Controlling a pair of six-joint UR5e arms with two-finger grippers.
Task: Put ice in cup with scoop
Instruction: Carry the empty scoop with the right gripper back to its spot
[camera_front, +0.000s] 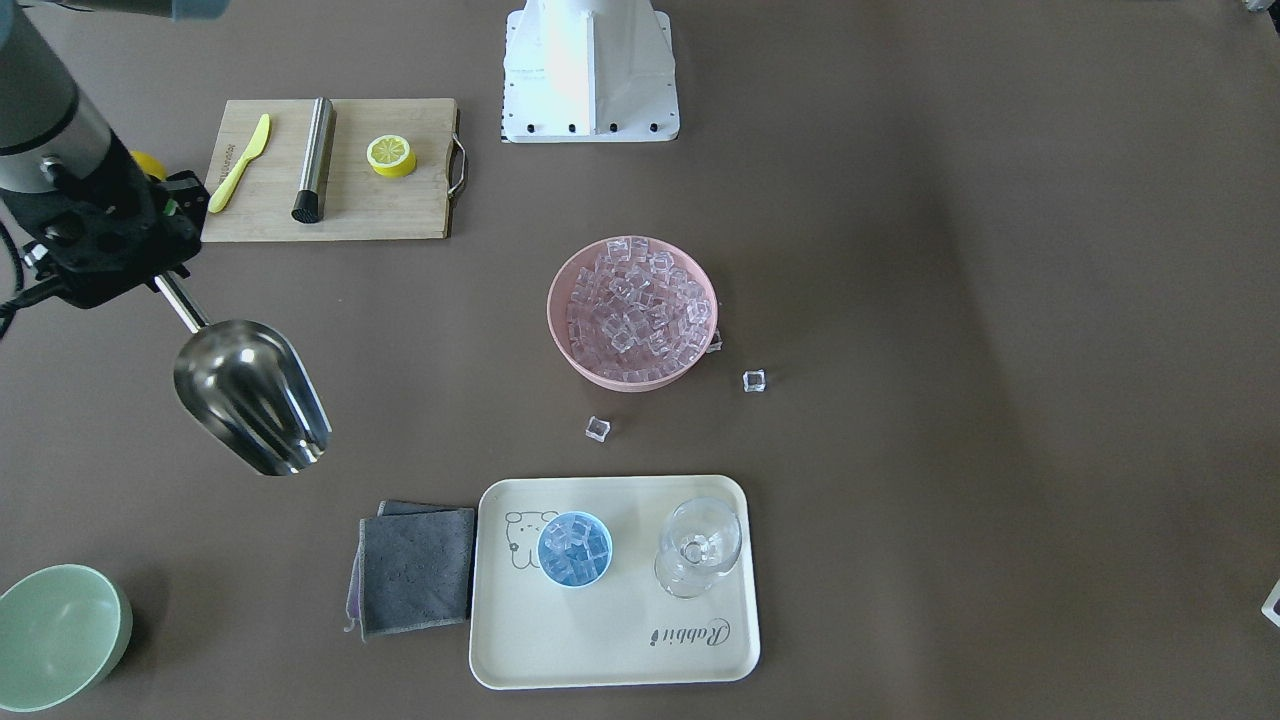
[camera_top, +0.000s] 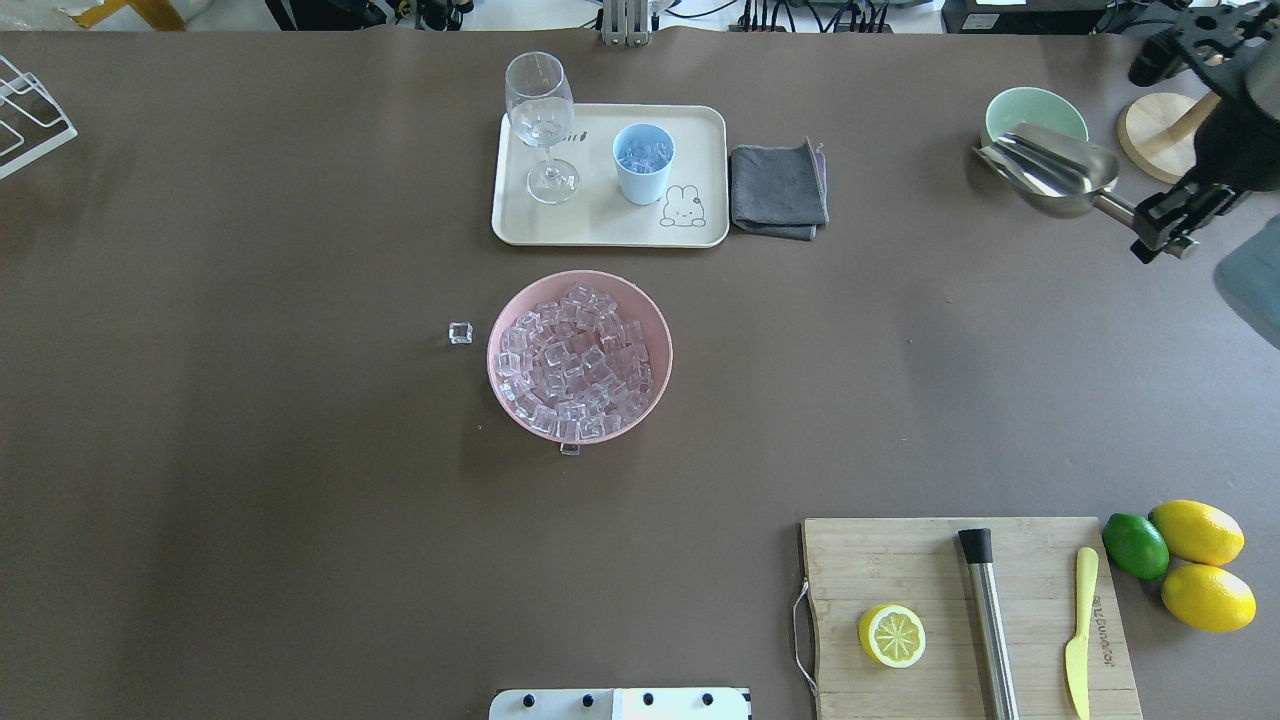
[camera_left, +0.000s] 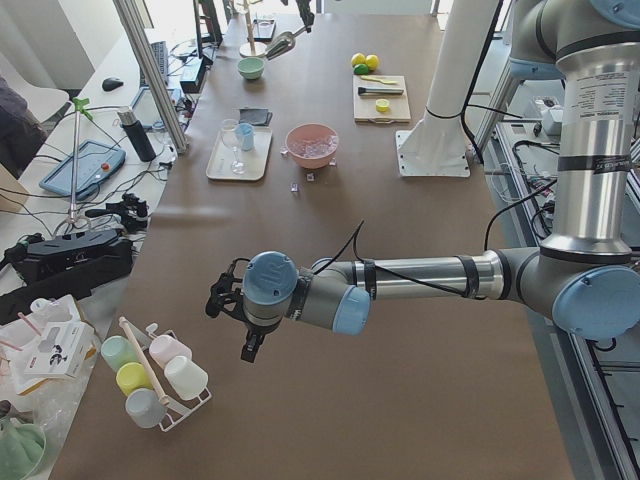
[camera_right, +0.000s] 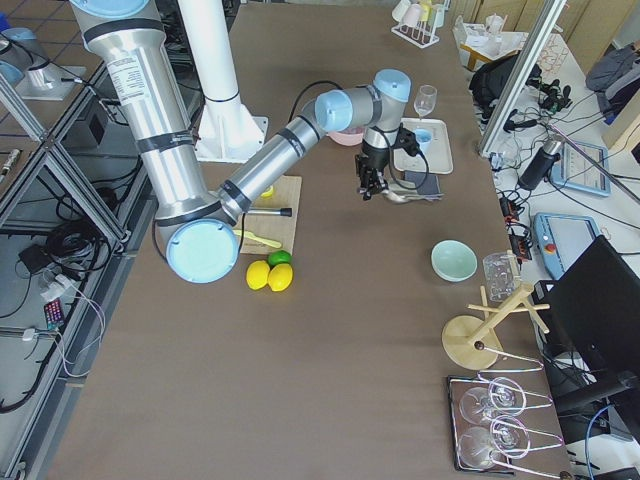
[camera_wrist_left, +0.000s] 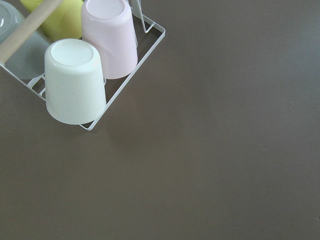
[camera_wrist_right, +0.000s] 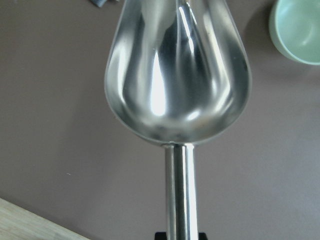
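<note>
On my left wrist feed, a white wire rack (camera_wrist_left: 128, 81) sits at upper left on the brown table (camera_wrist_left: 225, 150). It holds upturned cups: a white cup (camera_wrist_left: 75, 82) nearest, a pink cup (camera_wrist_left: 110, 37) just beside it, and a yellow-green cup (camera_wrist_left: 55, 15) behind. A wooden dowel (camera_wrist_left: 27, 27) slants across a grey cup (camera_wrist_left: 22, 57) at the left edge.

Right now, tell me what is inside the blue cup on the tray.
Several clear cubes of ice sit packed inside the cup. They cover its floor, so how deep the pile goes cannot be seen.
</note>
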